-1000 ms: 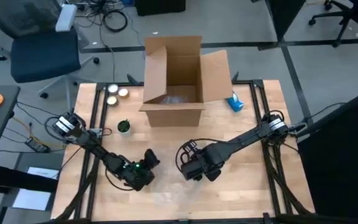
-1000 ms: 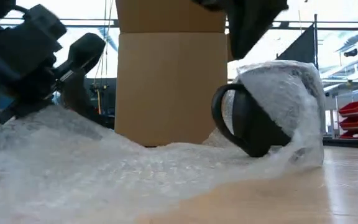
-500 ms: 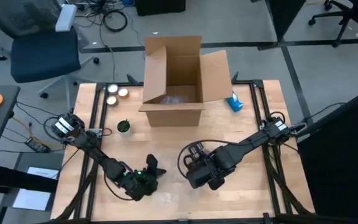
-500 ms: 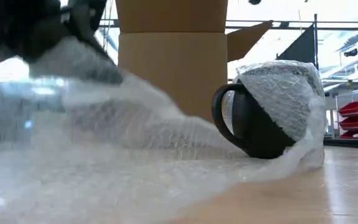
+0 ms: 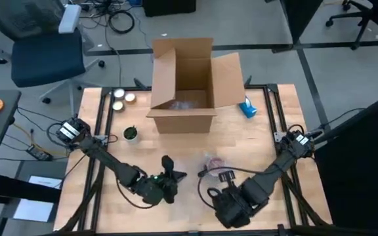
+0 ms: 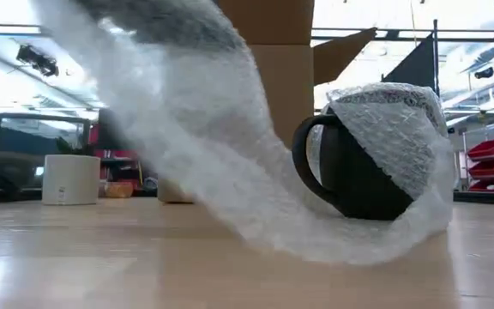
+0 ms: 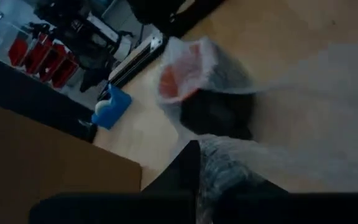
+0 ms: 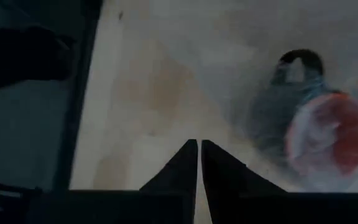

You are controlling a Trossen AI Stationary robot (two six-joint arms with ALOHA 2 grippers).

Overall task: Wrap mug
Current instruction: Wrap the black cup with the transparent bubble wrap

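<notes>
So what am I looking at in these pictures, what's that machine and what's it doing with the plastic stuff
Two robot arms work at a wooden table. One picture looks straight down, one looks level across the tabletop, and two come from cameras on the wrists. The left claw holds up a sheet of bubble wrap, which runs down and partly around a black mug standing upright. The right claw, shut and empty, waits near the table's front edge. A cardboard box stands open at the back.
</notes>
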